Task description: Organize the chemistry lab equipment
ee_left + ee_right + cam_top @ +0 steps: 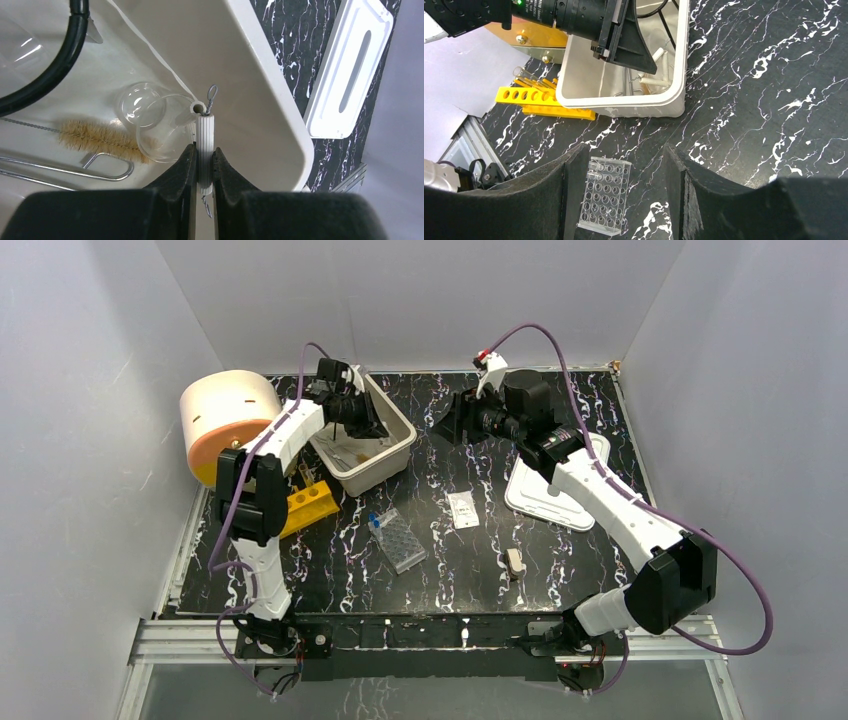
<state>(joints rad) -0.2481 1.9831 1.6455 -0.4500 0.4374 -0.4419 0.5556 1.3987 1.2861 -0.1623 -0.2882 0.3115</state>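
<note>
My left gripper (204, 161) is inside the beige tub (398, 454), shut on one ribbed white tube of the white triangle (205, 131); it also shows in the top view (362, 420). A clear beaker (152, 120), a bristle brush (100, 138), a metal wire clamp (75, 170) and the black wire stand (55, 65) lie in the tub below it. My right gripper (626, 195) (452, 426) is open and empty above the table, right of the tub. The clear well tray (605, 200) lies in front of the tub on the table (400, 540). The yellow tube rack (305, 505) lies left of the tub.
The white grey-slotted lid (560, 490) lies at the right, under my right arm. A white packet (463, 510) and a small wooden piece (515, 563) lie mid-table. A large beige and orange drum (225, 420) stands at the far left.
</note>
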